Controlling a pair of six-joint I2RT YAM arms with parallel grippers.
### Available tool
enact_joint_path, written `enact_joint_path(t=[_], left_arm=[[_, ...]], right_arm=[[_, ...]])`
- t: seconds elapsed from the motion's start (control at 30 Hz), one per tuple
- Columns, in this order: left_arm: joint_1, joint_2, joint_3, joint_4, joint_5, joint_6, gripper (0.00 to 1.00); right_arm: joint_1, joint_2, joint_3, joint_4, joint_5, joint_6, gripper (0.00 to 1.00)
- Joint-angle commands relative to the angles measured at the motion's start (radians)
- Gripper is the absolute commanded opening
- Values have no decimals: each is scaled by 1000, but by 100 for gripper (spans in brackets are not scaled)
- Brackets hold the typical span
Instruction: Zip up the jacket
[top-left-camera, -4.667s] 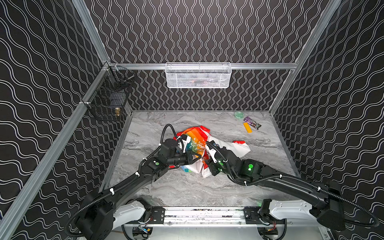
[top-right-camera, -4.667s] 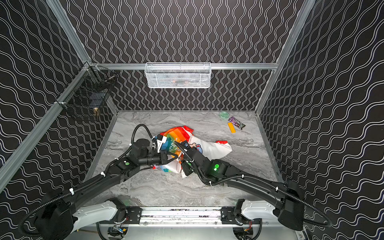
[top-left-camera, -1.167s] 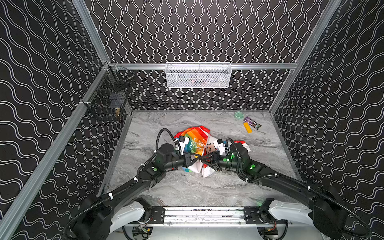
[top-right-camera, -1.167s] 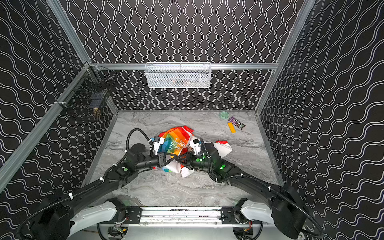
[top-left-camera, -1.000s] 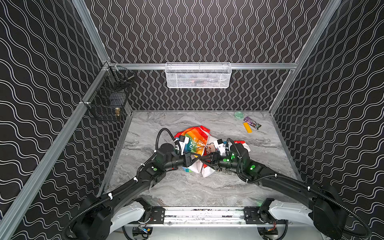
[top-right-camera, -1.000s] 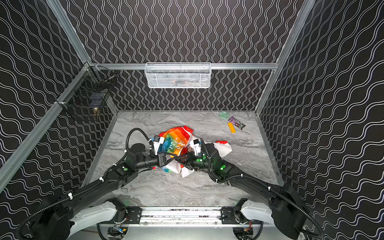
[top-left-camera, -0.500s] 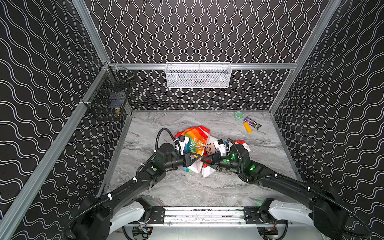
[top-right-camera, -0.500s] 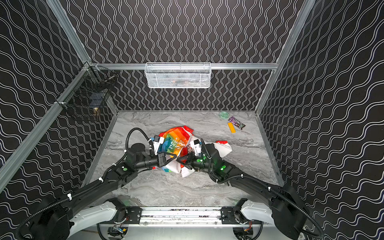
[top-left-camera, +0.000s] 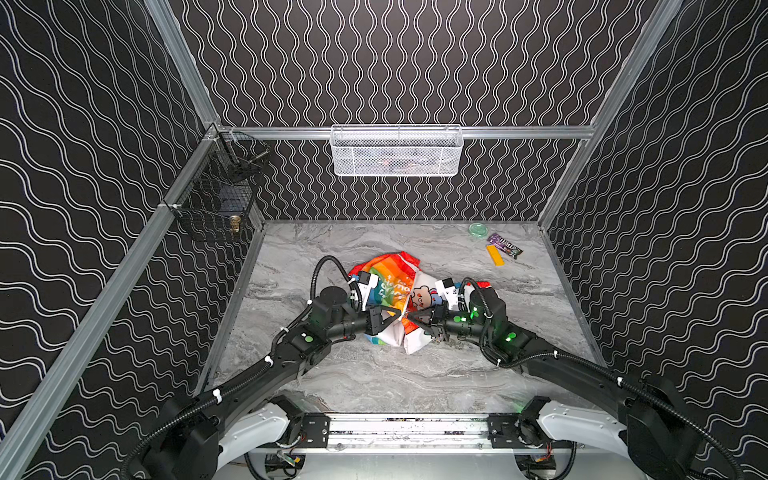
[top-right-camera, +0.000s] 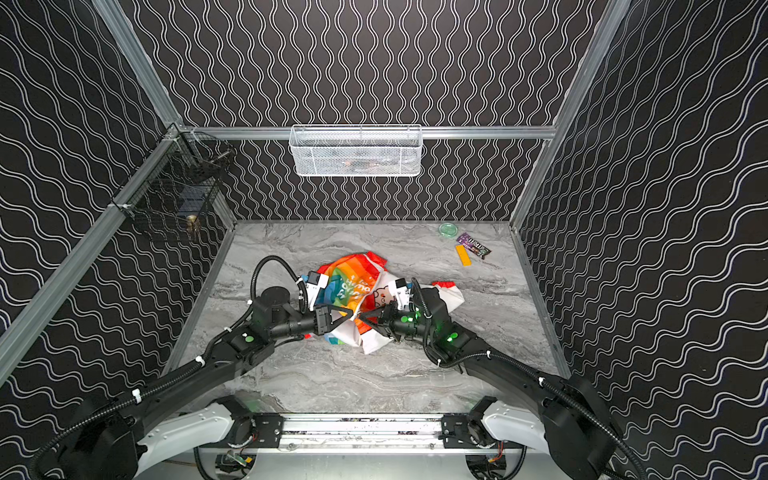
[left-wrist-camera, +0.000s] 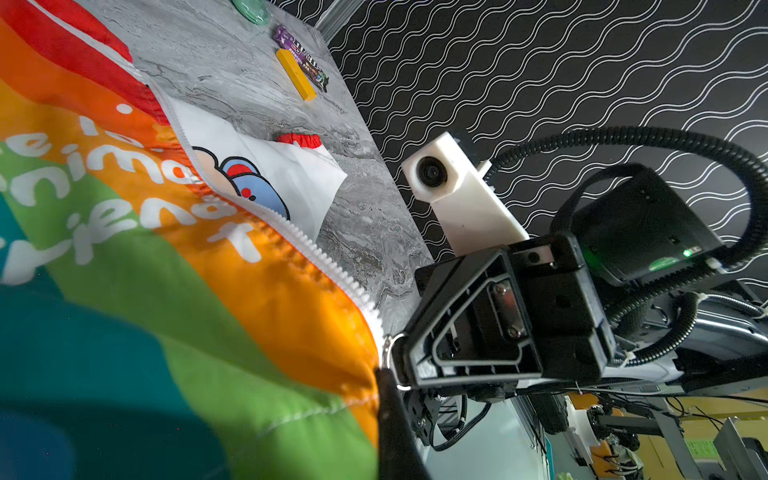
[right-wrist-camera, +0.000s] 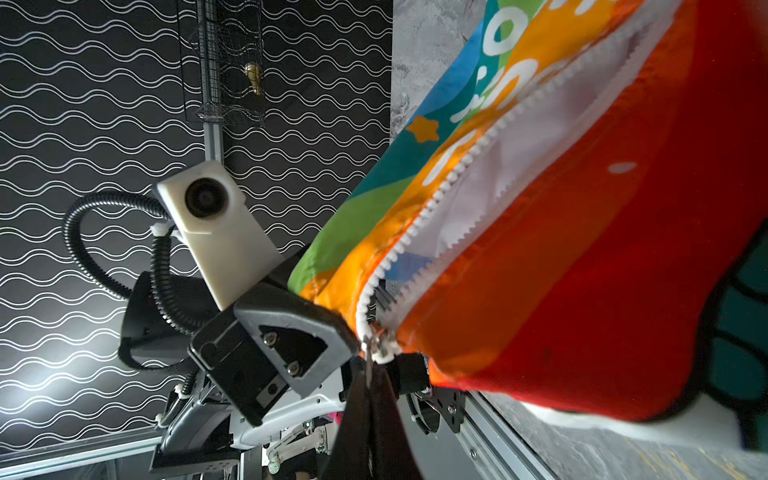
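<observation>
The jacket (top-left-camera: 388, 276) lies crumpled on the table (top-left-camera: 374, 374), its zipper (left-wrist-camera: 324, 258) mostly open. The left fingers (left-wrist-camera: 390, 403) clench its hem at the zipper's foot; the right fingers (right-wrist-camera: 368, 401) pinch the zipper pull (right-wrist-camera: 372, 352). The white mesh basket (top-left-camera: 397, 164) on the back rail holds something indistinct; the black wire basket (top-left-camera: 208, 203) on the left wall holds a small brass thing (top-left-camera: 235, 223).

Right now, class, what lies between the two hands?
Only the zipper end of the jacket; left hand and right hand both pinch it, in both top views.
</observation>
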Motion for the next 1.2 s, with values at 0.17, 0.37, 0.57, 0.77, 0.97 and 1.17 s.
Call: enact_joint_path(t=[0.17,0.37,0.57,0.77,0.97,1.17], left_arm=[[3,12,17,-23,14,6,0],[3,50,-7,48,12,-54,26],[2,38,-73,190,-13,-121,32],[3,56,-67,219,-4,-133,32],[3,65,-65,241,-15,-149,31],[3,76,-56,227,-6,-143,10]], right_arm=[[-3,18,36,37,-10,3,0],[-2,27,23,72,-27,22,0],[-2,25,23,76,-32,27,0],[-2,32,22,90,-38,30,0],[0,35,6,107,-40,39,0],[-1,36,-1,117,-41,43,0]])
